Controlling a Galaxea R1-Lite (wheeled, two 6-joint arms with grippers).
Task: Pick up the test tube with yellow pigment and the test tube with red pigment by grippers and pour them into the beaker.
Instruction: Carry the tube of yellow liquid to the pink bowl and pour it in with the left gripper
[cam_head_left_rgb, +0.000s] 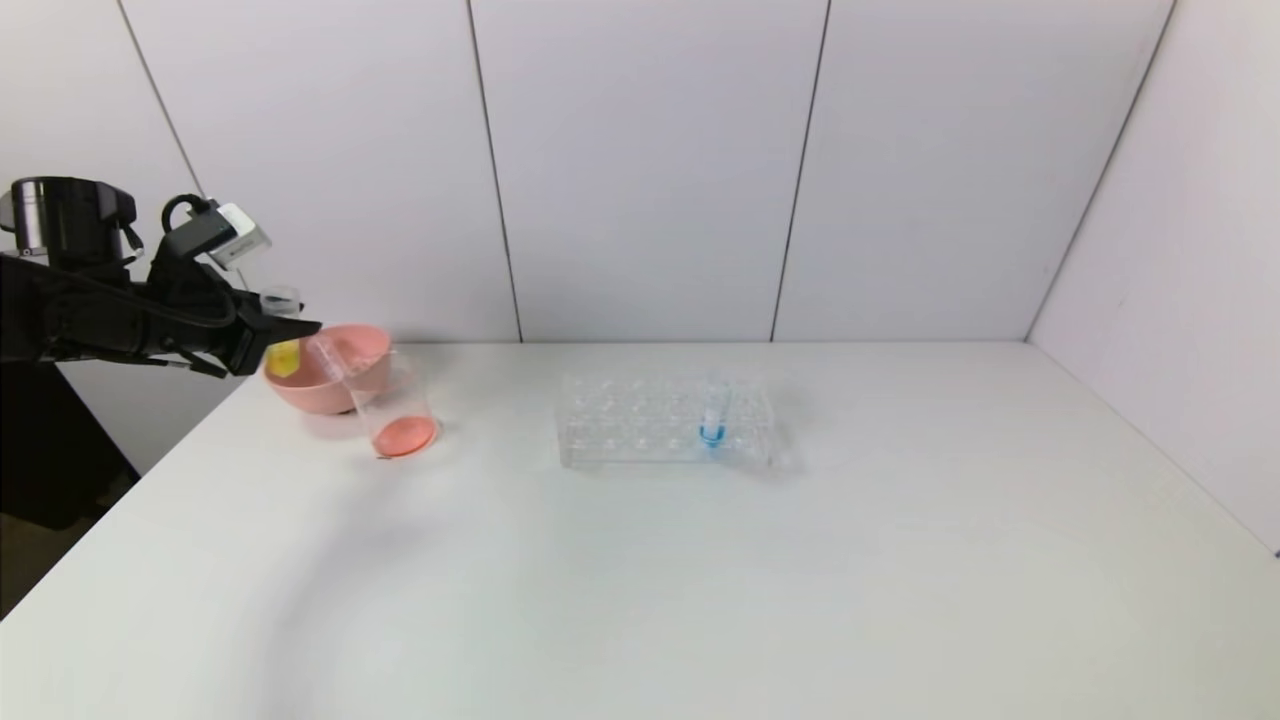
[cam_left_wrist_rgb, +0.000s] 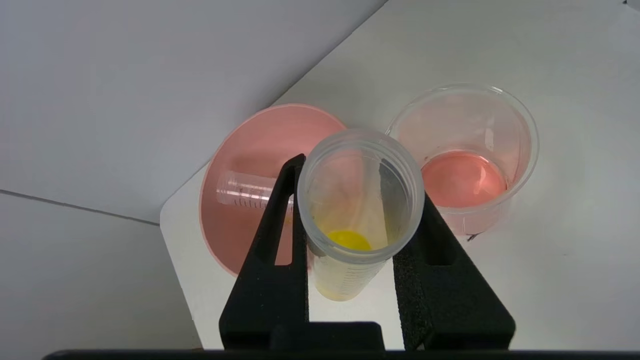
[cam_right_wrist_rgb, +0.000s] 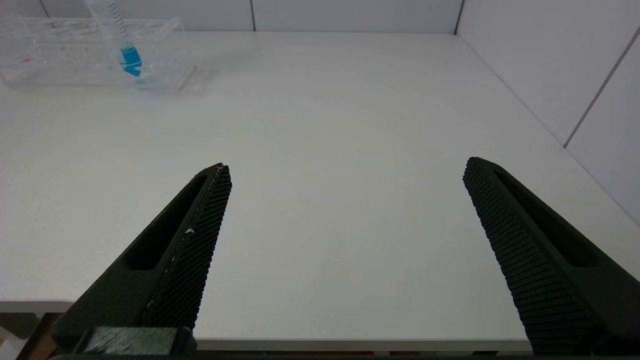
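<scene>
Left gripper (cam_left_wrist_rgb: 357, 210) raised above the far-left corner of the tabletop (cam_head_left_rgb: 640, 560), fingers (cam_left_wrist_rgb: 280, 220) closed on the test tube with yellow pigment (cam_left_wrist_rgb: 350, 240), one on each side of it. Tube upright, open mouth up, yellow liquid at its bottom, held over the near edge of the pink bowl (cam_head_left_rgb: 345, 375). An empty clear tube (cam_left_wrist_rgb: 245, 192) lies inside that bowl. Beaker (cam_head_left_rgb: 395, 405) stands just right of the bowl, touching it or nearly so, with red-orange liquid covering its bottom. Clear rack (cam_head_left_rgb: 665, 420) mid-tabletop holds one blue-liquid tube (cam_head_left_rgb: 712, 420). Right gripper (cam_right_wrist_rgb: 345, 175) raised over the near right edge of the tabletop, fingers wide apart, holding nothing.
</scene>
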